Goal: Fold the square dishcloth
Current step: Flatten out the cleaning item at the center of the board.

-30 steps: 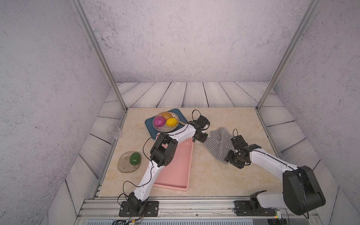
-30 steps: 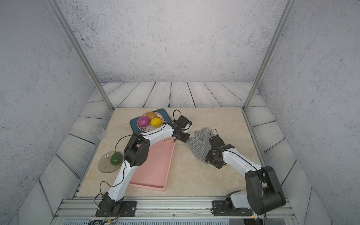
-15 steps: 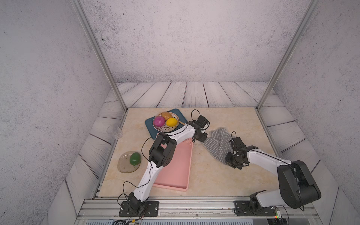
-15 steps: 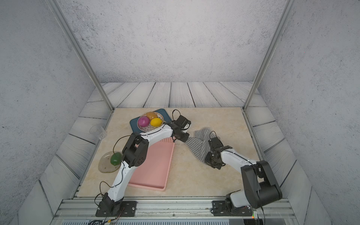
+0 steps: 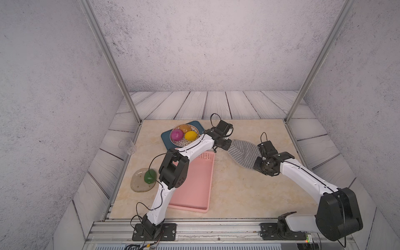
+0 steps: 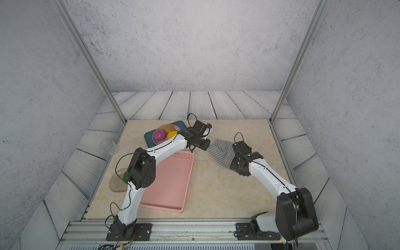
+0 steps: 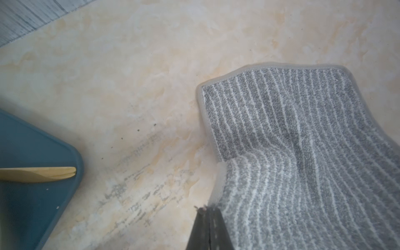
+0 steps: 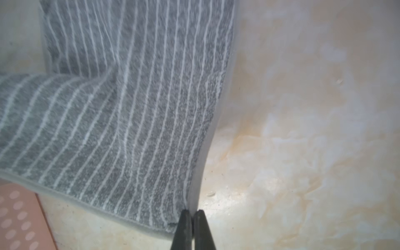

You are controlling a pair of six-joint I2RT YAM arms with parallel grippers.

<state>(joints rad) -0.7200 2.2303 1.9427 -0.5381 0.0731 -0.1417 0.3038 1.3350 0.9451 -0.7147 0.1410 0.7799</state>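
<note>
- The square dishcloth [image 5: 242, 153] lies on the beige tabletop [image 5: 238, 194], a little right of the frame's middle in both top views, between the two grippers.
- The left gripper [image 7: 208, 213] has its jaws pressed together on the cloth's hemmed edge. This is the cloth's left end in a top view.
- The right gripper [image 8: 192, 214] is pinched onto a hemmed corner, at the cloth's lower right in a top view.
- Near the grippers the cloth rises off the table and sags in soft creases. Its far part lies flat.
- The pink basket [image 5: 194, 184] sits lower centre, just left of the cloth.
- A blue tray [image 5: 165, 138] carrying a fruit bowl [image 5: 181, 144] sits above the basket.
</note>
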